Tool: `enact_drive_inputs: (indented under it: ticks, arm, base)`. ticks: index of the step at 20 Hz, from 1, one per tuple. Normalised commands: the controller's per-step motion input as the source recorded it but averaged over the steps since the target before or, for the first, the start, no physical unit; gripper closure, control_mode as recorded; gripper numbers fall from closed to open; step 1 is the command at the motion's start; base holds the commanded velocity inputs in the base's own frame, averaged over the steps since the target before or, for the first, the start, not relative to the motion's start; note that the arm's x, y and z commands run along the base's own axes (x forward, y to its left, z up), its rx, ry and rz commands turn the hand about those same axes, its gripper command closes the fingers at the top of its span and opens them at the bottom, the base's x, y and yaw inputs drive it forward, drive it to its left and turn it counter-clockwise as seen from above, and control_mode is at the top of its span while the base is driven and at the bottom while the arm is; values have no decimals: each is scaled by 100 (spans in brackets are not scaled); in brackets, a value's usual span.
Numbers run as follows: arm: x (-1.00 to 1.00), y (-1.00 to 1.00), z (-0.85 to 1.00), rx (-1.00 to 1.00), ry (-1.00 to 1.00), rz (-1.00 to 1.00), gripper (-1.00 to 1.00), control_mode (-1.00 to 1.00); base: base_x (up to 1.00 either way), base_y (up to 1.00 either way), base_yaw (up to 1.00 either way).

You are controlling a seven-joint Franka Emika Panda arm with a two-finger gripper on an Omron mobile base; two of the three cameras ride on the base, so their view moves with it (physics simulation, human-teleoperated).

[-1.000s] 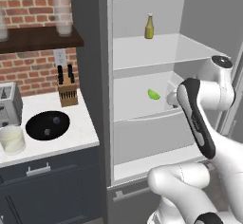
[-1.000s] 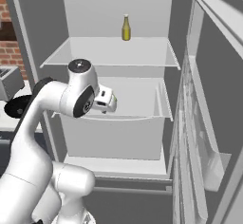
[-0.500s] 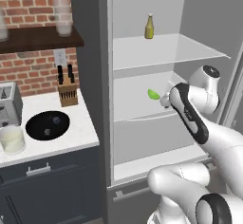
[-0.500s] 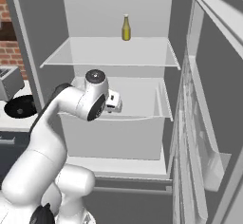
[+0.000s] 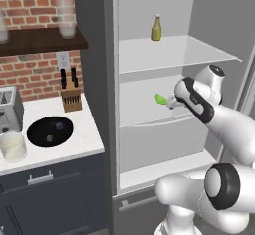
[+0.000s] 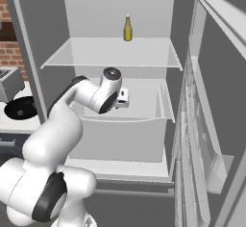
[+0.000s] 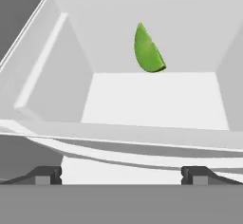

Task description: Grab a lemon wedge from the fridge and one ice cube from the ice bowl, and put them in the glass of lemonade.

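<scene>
Lemon wedge (image 7: 148, 51), a smooth yellow-green crescent (pointed tip up), about halfway back on the fridge's (image 5: 149, 79) white middle shelf; gripper (image 7: 121, 173) released, jaws spread, nearby.

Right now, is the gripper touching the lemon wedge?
Apart. In the hand view the lemon wedge sits well beyond the open gripper, with bare shelf between them.

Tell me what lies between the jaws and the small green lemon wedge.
Nothing but bare white fridge shelf: in the hand view, the open gripper faces the small green lemon wedge about halfway back, untouched.
</scene>
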Motion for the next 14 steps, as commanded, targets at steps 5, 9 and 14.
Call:
enact_drive_inputs:
  ticks: [5,9,14]
  arm:
    - [32,-1,-27,6,-3,16,-100,-100]
    - [8,0,-2,4,-11,15,-100,-100]
    - [17,0,0,1,-10,11,-100,-100]
  base:
    - [0,0,0]
    - [0,0,0]
    - [0,0,0]
